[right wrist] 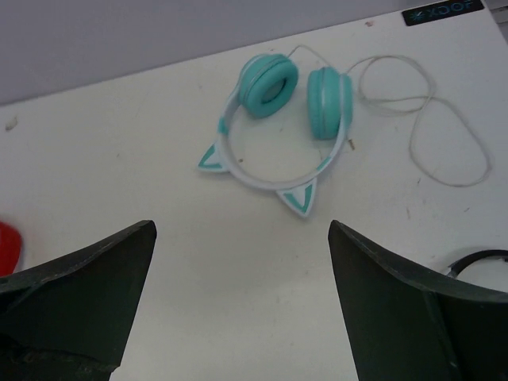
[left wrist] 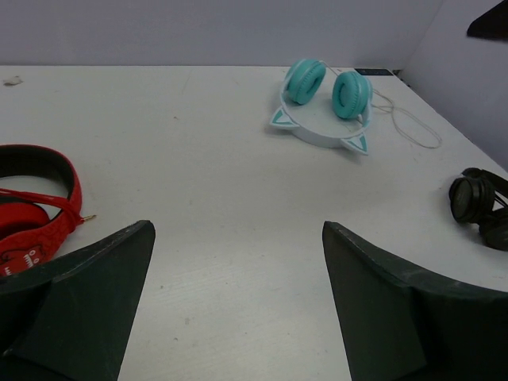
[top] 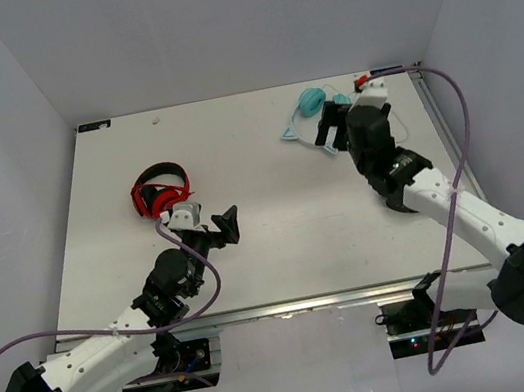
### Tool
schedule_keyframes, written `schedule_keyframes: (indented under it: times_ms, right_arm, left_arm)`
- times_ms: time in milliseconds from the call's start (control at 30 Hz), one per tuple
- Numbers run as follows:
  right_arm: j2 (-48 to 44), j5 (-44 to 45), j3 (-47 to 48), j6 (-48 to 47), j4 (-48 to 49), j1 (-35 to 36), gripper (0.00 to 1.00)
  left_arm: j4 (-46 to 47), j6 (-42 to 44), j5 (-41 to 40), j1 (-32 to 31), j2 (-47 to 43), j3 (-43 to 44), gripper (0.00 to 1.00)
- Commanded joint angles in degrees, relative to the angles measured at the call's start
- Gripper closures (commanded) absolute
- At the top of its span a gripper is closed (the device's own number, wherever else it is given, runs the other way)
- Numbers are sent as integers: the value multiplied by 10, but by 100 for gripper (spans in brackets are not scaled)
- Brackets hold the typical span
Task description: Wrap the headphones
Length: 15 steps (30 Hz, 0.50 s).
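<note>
Finding the headphones [right wrist: 268,83] lying flat near the far right corner of the table [top: 282,253], cups side by side, white cord [right wrist: 456,185] trailing to their right. Holding left jaws and right jaws wide apart, gripping nothing. Hovering the right jaws just short of the headphones; hanging the left jaws near red headphones [top: 154,203], well apart.

Ahead of the right tool [right wrist: 242,226] we see the headphones [right wrist: 268,83]: smooth, matt teal plastic cups with soft padded cushions, a pale, smooth plastic band, and a thin white cord [right wrist: 411,147]. The worktop [left wrist: 238,159] is matt white, faintly scuffed. Left of the left tool [left wrist: 238,230] we note red headphones [left wrist: 70,182] with a stitched, leather-like band; right of it, black headphones [left wrist: 468,198], matt. Its fingers [left wrist: 87,294] are dull dark plastic.
</note>
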Motion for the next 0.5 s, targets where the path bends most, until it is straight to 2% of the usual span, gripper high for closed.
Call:
schedule_keyframes:
  times_ms: [0, 100, 200, 467]
  right_arm:
    - [95, -77, 93, 17, -13, -86, 5]
    - [185, -58, 196, 18, -54, -114, 6]
    - [255, -43, 235, 17, -59, -133, 8]
    - [410, -60, 348, -27, -82, -178, 26]
  left_arm:
    - [-4, -3, -66, 1, -9, -8, 2]
    - [-10, -6, -62, 1, -5, -3, 2]
    - [-11, -9, -62, 1, 4, -3, 2]
    - [-13, -10, -63, 1, 13, -1, 2]
